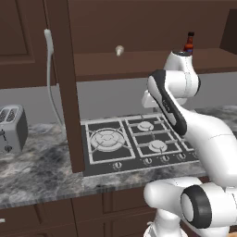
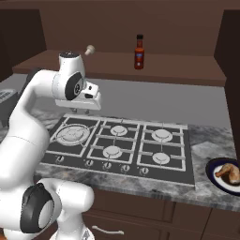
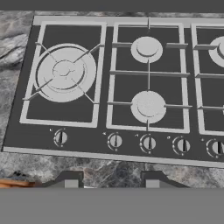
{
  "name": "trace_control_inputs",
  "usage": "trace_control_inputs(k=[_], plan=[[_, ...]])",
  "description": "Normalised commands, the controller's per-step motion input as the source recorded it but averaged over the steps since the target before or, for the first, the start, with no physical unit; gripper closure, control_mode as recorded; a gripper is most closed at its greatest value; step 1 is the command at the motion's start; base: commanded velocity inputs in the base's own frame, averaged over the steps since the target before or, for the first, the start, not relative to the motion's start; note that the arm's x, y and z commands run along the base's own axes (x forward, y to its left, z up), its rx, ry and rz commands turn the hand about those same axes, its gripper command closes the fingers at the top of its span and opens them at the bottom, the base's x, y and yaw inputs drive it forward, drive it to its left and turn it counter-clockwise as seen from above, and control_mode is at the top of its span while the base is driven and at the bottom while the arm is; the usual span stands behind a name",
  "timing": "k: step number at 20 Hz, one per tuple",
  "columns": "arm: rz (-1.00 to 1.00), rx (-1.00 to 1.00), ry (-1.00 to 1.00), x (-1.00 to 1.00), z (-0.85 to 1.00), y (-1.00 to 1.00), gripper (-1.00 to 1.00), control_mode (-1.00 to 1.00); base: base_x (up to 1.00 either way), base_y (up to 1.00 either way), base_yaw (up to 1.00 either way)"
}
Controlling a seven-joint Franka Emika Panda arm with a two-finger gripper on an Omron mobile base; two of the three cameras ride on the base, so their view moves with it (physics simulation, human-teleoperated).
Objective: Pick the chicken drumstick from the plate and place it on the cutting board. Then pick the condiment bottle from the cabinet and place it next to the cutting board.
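Currently the drumstick lies on the plate at the right end of the worktop, near its front edge and right of the hob. My gripper hovers over the hob's front edge, well apart from the plate, fingertips set a modest gap apart with nothing between them. In my judgement the first pick is not yet begun.

To do it well, I should swing right, come down over the plate's centre, and close across the drumstick's thicker part rather than the narrow bone end, keeping clear of the plate rim. I see no cutting board from here.

The drumstick is golden-brown, lumpy and tapered. The plate is round, with a dark rim and white ring. The bottle is slim, red-orange, black-capped, upright on the brown wooden cabinet shelf above the hob's back edge. The hob is flat black with grey grates, pale round burners and a row of knobs. The worktop is mottled grey stone.
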Motion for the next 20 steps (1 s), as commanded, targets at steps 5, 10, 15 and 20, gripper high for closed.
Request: trace_control_inputs(k=[5, 10, 15, 20], plan=[[0.00, 0.02, 0.00, -0.11, 0.00, -0.07, -1.00, -1.00, 0.00, 0.00, 0.00], [0.00, 0.02, -0.03, -0.35, 0.00, -0.26, -1.00, -1.00, 0.00, 0.00, 0.00], [0.02, 0.04, -0.08, -0.50, 0.00, -0.33, -1.00, -1.00, 0.00, 0.00, 0.00], [0.02, 0.01, -0.09, -0.55, 0.00, -0.26, -1.00, -1.00, 0.00, 0.00, 0.00]])
